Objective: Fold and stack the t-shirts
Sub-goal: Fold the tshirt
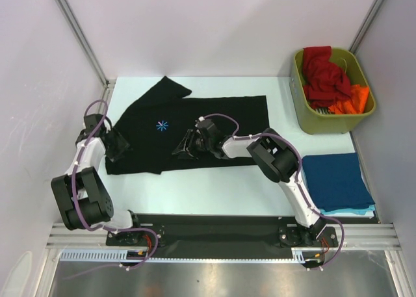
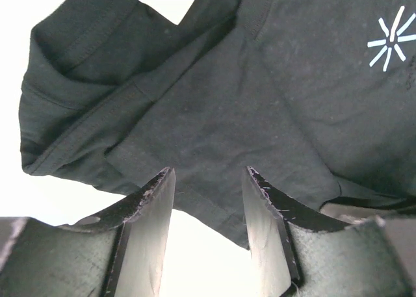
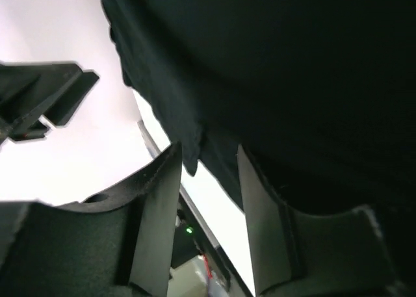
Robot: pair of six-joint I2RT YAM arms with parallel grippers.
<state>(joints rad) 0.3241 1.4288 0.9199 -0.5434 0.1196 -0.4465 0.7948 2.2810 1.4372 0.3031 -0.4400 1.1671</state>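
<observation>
Cloth is covering the far left and middle of the table (image 1: 214,186) in the top view: the black t-shirt (image 1: 214,118) is lying spread out with its starburst print (image 1: 162,125) facing up and one sleeve pointing toward the far left. The left claw (image 1: 120,147) is sitting at the shirt's near left edge. The right claw (image 1: 184,146) is resting over the near hem around the middle, and its forearm is stretching in from the right, hiding part of that hem. At the far right an olive bin (image 1: 325,123) is holding a red t-shirt (image 1: 325,73) and an orange t-shirt (image 1: 351,102). Near right, well apart from the black shirt, a folded dark blue t-shirt (image 1: 335,180) is lying on a teal t-shirt (image 1: 354,212).

In the left wrist view, the left claw (image 2: 208,177) is standing with its jaws apart, and a corner of the black t-shirt (image 2: 260,102) is lying between the fingertips, not pinched. A rumpled sleeve is bunching at the left.

In the right wrist view, the right claw (image 3: 207,153) is also showing parted jaws. An edge of the black t-shirt (image 3: 292,82) is hanging down between them, with a gap showing beside it.
</observation>
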